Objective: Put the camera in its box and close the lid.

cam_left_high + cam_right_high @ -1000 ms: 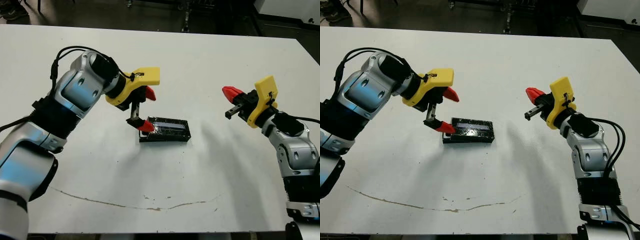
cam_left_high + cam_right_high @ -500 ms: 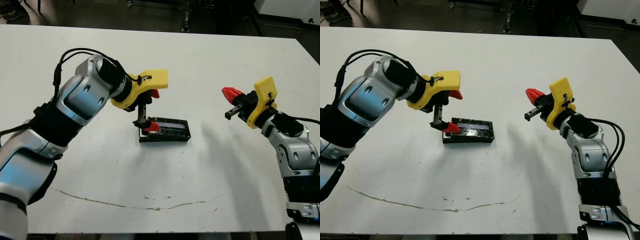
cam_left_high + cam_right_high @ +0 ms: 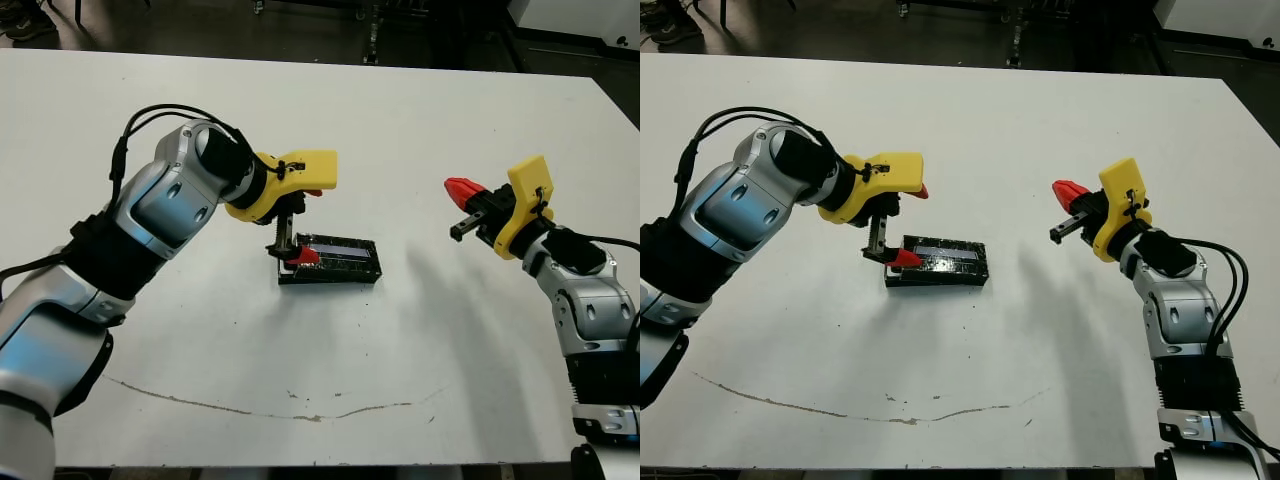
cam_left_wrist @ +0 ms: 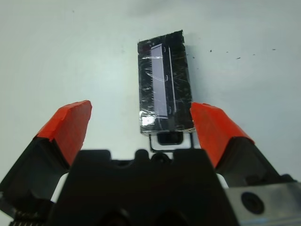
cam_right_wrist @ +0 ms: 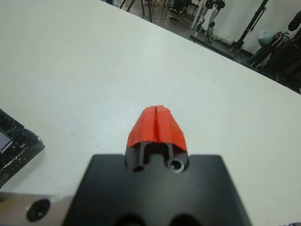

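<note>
Table (image 3: 330, 400), white, spans the whole field, with a thin brownish curved mark near its front edge. Left arm, silver and black with a yellow wrist bracket, reaches in from the near left to the table's middle; right arm stands up from the near right corner, well apart from the work. Left gripper (image 4: 139, 125) points down over the left end of the box (image 3: 330, 272), fingers spread wide: in the head views one red tip sits low, at the box's left end, the other higher behind the yellow bracket. Whether the low tip touches the lid cannot be told. Right gripper (image 5: 156, 123) hangs above bare table to the right of the box, red tips pressed together and holding nothing. Box lies long side left-to-right at centre table. Lid (image 4: 163, 84), glossy black with pale reflective streaks, lies flat on top of box, leaving its left end uncovered. Camera's black end visible in the box's open left end.
</note>
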Controlling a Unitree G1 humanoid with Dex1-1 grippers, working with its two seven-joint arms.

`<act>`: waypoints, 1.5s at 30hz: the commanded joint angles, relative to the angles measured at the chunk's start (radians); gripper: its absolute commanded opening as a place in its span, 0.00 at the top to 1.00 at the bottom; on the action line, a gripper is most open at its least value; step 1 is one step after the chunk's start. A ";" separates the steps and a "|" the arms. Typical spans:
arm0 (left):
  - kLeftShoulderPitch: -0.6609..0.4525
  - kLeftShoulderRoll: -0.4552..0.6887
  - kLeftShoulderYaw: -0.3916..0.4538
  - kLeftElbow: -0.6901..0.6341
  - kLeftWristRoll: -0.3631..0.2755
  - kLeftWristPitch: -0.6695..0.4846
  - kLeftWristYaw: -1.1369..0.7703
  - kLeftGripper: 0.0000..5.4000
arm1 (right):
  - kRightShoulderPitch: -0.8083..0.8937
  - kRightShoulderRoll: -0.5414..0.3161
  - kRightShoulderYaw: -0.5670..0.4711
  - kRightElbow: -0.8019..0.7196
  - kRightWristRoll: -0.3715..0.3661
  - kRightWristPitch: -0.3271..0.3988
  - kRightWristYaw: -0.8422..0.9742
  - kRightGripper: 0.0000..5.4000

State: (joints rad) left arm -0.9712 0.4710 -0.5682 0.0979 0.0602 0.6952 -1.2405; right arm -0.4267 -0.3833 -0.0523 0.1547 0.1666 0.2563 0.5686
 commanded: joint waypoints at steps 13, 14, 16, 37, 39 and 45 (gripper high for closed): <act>0.011 -0.009 -0.006 -0.043 -0.049 0.160 0.023 0.00 | 0.004 -0.007 -0.005 0.006 0.010 0.007 0.003 1.00; 0.013 -0.009 -0.006 -0.048 -0.050 0.165 0.031 0.00 | 0.005 -0.008 -0.003 0.003 0.007 0.008 0.000 1.00; 0.020 -0.005 -0.012 -0.059 -0.043 0.150 0.048 0.00 | 0.007 -0.008 -0.002 0.000 0.006 0.007 -0.001 1.00; 0.034 0.000 -0.052 -0.057 -0.054 0.121 0.050 0.00 | 0.022 -0.006 0.001 -0.078 0.001 0.080 -0.032 1.00; 0.033 -0.003 -0.051 -0.046 -0.060 0.121 0.043 0.00 | 0.023 -0.006 0.001 -0.086 0.003 0.092 -0.035 1.00; 0.047 -0.009 -0.048 -0.037 -0.049 0.090 0.064 0.00 | 0.028 -0.008 0.003 -0.092 -0.001 0.089 -0.035 1.00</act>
State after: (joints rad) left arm -0.9418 0.4648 -0.6131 0.0527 0.0086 0.7913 -1.1829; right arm -0.4188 -0.3833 -0.0504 0.0700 0.1653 0.3372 0.5394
